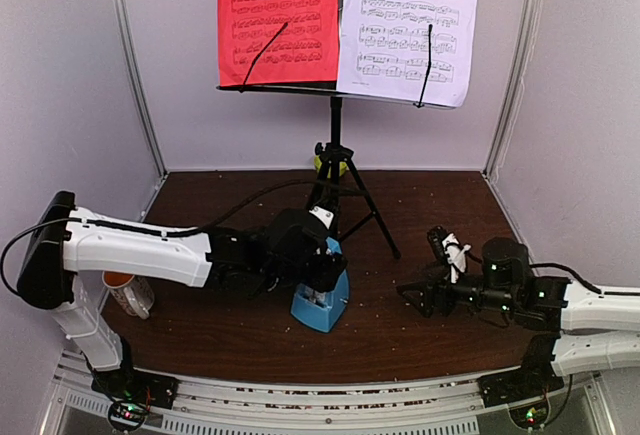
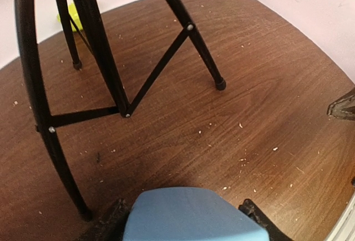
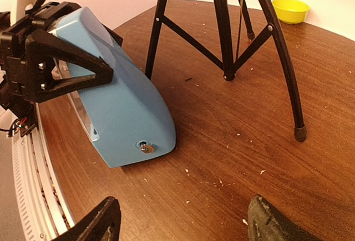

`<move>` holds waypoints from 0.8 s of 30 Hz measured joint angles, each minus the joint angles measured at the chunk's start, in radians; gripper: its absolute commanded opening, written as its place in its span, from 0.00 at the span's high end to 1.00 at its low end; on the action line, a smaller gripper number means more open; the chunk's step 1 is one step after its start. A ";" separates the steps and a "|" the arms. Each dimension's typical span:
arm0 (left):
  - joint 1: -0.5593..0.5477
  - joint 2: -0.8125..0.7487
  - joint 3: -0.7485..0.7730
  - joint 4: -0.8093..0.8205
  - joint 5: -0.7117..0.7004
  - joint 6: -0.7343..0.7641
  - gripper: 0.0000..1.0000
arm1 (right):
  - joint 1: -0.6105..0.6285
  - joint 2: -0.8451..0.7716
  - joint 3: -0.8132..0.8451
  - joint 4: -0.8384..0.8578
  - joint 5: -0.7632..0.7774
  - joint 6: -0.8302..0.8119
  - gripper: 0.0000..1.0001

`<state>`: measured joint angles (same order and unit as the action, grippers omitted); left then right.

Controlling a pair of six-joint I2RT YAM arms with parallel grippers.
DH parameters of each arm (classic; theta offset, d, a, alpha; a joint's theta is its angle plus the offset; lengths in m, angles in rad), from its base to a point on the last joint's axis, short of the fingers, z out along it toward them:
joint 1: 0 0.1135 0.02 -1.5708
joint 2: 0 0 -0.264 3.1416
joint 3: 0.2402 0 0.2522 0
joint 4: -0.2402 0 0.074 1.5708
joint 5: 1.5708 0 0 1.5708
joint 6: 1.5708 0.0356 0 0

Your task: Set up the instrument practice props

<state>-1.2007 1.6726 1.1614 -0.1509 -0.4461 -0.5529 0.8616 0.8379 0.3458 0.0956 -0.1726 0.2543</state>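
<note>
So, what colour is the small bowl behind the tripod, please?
The small round bowl is yellow, clearest in the right wrist view.

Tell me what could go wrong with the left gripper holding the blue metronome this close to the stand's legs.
1. The left gripper clamps the metronome high, near its narrow top; it might tip when released.
2. The tripod leg stands close by; a swing of the arm could knock the music stand and shake the white sheet loose.
3. The mug by the left arm's elbow could get bumped.
</note>
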 measured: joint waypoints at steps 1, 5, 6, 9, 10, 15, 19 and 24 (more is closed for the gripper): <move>-0.003 -0.016 0.000 -0.005 -0.001 0.020 0.86 | 0.000 -0.005 -0.009 0.014 -0.006 -0.008 0.27; -0.025 -0.098 -0.002 0.008 -0.019 0.153 0.90 | 0.000 0.003 -0.011 0.068 -0.022 -0.029 0.37; -0.035 -0.119 -0.001 0.017 -0.029 0.192 0.90 | 0.001 0.014 -0.011 0.089 -0.031 -0.034 0.38; -0.067 -0.148 0.037 0.011 -0.061 0.295 0.92 | 0.008 0.071 -0.005 0.138 -0.055 -0.042 0.42; -0.079 -0.148 0.056 0.008 -0.074 0.331 0.92 | 0.010 0.096 0.001 0.150 -0.062 -0.047 0.43; -0.121 -0.148 0.128 -0.004 -0.142 0.480 0.93 | 0.031 0.211 0.068 0.180 -0.097 -0.082 0.46; -0.126 -0.148 0.154 -0.016 -0.164 0.536 0.94 | 0.045 0.255 0.124 0.208 -0.117 -0.109 0.47; -0.125 -0.148 0.163 -0.043 -0.172 0.555 0.94 | 0.068 0.274 0.159 0.239 -0.119 -0.120 0.50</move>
<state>-1.3258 1.5242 1.3247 -0.1944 -0.6186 0.0025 0.9298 1.1122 0.5049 0.3344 -0.2916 0.1345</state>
